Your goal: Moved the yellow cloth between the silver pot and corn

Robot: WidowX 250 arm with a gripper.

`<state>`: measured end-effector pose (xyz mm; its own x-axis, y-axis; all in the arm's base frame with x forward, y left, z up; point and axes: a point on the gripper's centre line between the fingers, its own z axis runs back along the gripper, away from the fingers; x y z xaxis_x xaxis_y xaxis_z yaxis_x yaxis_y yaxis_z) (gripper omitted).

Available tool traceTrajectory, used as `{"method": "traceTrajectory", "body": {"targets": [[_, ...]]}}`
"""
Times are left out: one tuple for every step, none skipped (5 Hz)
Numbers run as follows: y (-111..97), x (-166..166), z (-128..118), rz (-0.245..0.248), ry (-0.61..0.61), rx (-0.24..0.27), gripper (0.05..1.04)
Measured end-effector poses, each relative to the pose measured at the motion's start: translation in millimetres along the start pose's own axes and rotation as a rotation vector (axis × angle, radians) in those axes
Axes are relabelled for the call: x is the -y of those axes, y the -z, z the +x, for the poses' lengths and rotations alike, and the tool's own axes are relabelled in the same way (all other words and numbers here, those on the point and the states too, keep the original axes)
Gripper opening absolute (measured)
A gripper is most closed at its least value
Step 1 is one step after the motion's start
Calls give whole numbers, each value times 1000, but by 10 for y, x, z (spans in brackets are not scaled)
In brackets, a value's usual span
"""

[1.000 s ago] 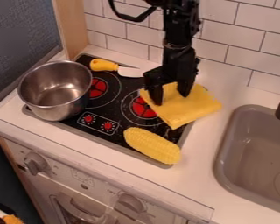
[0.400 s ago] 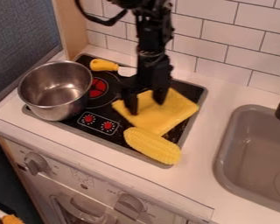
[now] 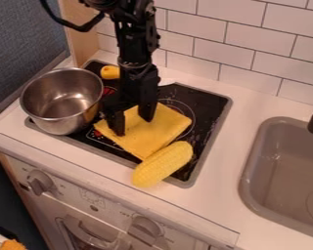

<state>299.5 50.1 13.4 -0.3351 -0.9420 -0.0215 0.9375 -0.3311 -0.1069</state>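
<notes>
Yellow cloth lying beside silver pot, between it and corn. Gripper hanging near pot, fingers spread, touching cloth, probably pressing down for dragging it flat without pinching.

You're looking at one silver pot sitting left of center, and you're counting one yellow cloth and one corn lying near the middle. One gripper is hanging there too, and it's showing you two fingers! Up at upper left, one yellow handle is peeking out. One stovetop is spanning the center, one sink is filling your right side, and two front knobs are lining up at lower left.
</notes>
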Motion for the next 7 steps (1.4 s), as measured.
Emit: {"method": "traceTrajectory", "body": {"targets": [[3, 12, 7, -1, -9, 1, 999], [0, 12, 8, -2, -12, 2, 999], [-23, -20, 27, 3, 3, -2, 999], [-202, -65, 48, 39, 13, -21, 999], [-423, -85, 97, 65, 31, -34, 999], [-606, -89, 148, 102, 58, -51, 999], [-734, -104, 168, 153, 71, -54, 999]]}}
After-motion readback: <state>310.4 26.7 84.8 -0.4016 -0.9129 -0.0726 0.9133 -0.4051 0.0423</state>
